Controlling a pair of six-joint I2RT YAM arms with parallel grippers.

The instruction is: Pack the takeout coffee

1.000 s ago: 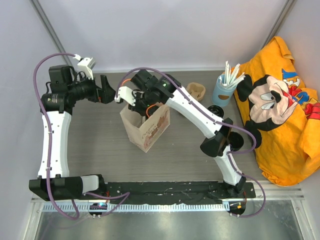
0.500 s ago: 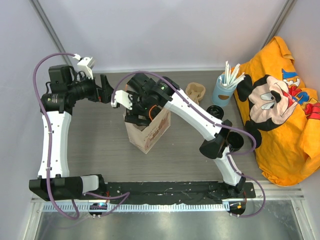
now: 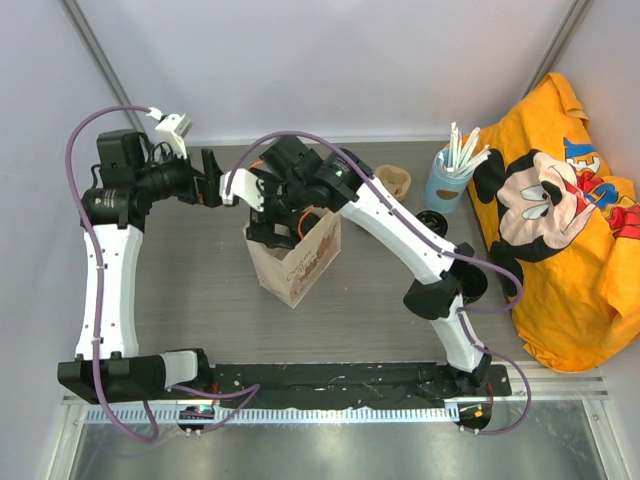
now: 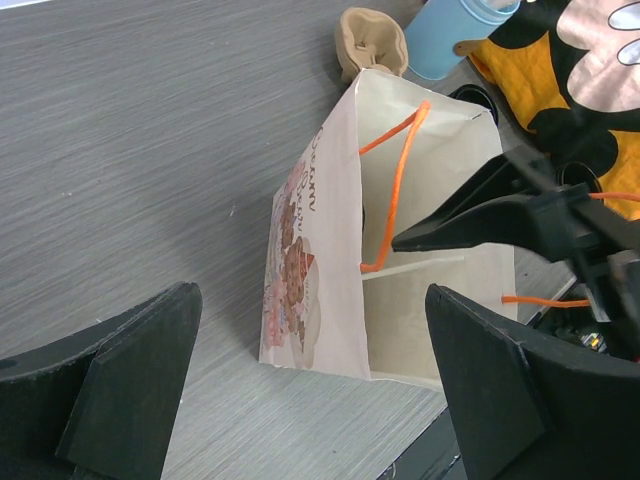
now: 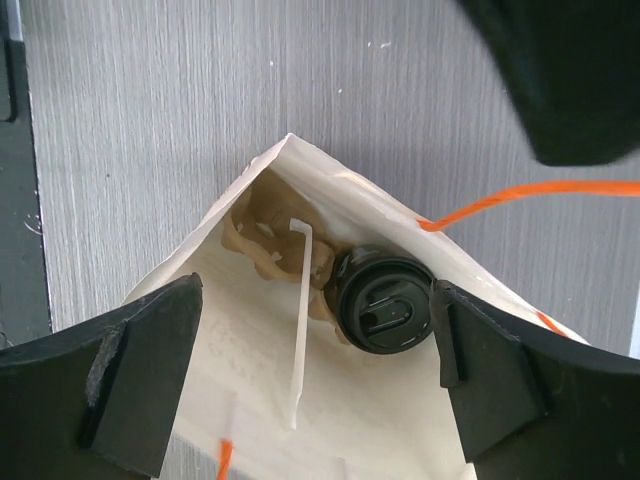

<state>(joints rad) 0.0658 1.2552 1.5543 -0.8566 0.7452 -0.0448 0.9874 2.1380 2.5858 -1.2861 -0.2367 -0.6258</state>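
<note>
Black and spread wide, the right claw (image 5: pixel 315 330) hangs empty over the mouth of the paper bag (image 5: pixel 240 390), which stands around the middle of the desk (image 5: pixel 150 100). And look down inside: the coffee cup (image 5: pixel 385 305) sits at the bottom beside the cardboard carrier (image 5: pixel 262 240), with a white straw (image 5: pixel 300 320) lying by it. So the coffee looks packed. Now the danger, as I see it, is that orange handle (image 5: pixel 520 195) looping near one finger; catch it on the way up and the light bag tips. Nothing braces it, because the left claw (image 4: pixel 312 330) is also open and empty, apart from the bag, toward the far left corner. Over by the far right corner, a blue cup (image 3: pixel 447 185).
</note>
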